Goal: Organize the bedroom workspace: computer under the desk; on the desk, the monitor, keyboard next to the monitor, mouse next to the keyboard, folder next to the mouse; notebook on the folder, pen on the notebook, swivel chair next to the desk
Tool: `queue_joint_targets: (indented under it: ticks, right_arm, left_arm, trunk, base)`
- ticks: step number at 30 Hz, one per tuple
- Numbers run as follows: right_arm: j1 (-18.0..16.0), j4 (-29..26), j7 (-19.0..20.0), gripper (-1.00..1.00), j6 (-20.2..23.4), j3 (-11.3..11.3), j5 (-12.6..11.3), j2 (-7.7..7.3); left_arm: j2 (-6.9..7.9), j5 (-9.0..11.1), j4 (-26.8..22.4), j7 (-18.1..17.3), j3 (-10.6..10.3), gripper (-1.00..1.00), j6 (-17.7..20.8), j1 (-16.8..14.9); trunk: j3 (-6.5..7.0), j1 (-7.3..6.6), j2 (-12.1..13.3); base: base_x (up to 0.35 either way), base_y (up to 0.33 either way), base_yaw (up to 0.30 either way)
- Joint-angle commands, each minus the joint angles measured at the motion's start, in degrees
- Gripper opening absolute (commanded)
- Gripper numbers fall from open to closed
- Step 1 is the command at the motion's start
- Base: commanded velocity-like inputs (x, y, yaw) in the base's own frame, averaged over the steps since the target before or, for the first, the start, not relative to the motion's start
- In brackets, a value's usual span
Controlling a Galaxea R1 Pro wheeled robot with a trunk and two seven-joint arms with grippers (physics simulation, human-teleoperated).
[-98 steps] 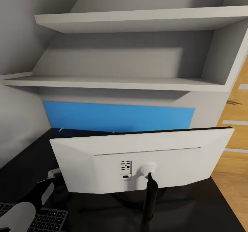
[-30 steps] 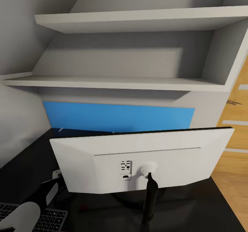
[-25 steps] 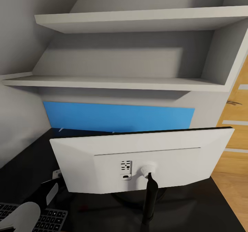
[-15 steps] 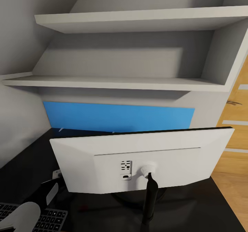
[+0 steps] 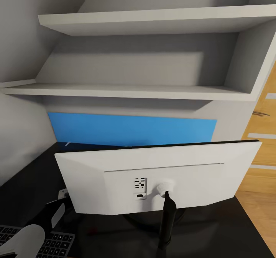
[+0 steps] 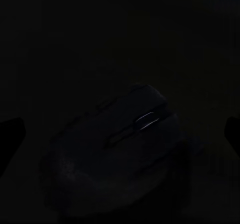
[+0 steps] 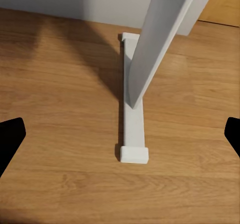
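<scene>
The small rounded black mouse (image 6: 117, 149) is seen in the dark left wrist view between the widely parted fingertips of the left gripper (image 6: 120, 129), on the glossy black desk (image 5: 30, 177) near its left front edge, just beside the slim black keyboard (image 5: 57, 244). It is judged that the jaws should be centred over the mouse's flanks before being closed. The wide white-backed monitor (image 5: 157, 173) stands mid-desk. The right gripper (image 7: 120, 134) is spread wide above the wooden floor (image 7: 60, 114). Compared with earlier, only a slight camera shift is noted.
</scene>
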Motion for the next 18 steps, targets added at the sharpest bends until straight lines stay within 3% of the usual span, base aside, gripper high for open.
queue_joint_targets:
  ticks: [1, 7, 18]
  right_arm:
    - [-0.1, 0.1, -0.4, 1.0, -0.2, -0.3, 0.6, 0.0]
    - [-0.1, 0.1, -0.4, 1.0, -0.2, -0.3, 0.6, 0.01]
    - [-0.1, 0.1, -0.4, 1.0, -0.2, -0.3, 0.6, 0.0]
  left_arm:
    - [-0.01, 0.6, -0.1, 0.2, 0.0, 1.0, 0.3, 0.0]
    - [0.0, 0.6, -0.1, 0.2, 0.0, 1.0, 0.3, 0.0]
    - [-0.01, 0.6, -0.1, 0.3, 0.0, 1.0, 0.4, 0.0]
  trunk:
    - [-0.07, 0.0, 0.0]
    - [-0.07, 0.0, 0.0]
    - [-2.05, 2.42, -4.5]
  base:
    - [0.0, 0.0, 0.0]
    - [0.0, 0.0, 0.0]
    - [0.0, 0.0, 0.0]
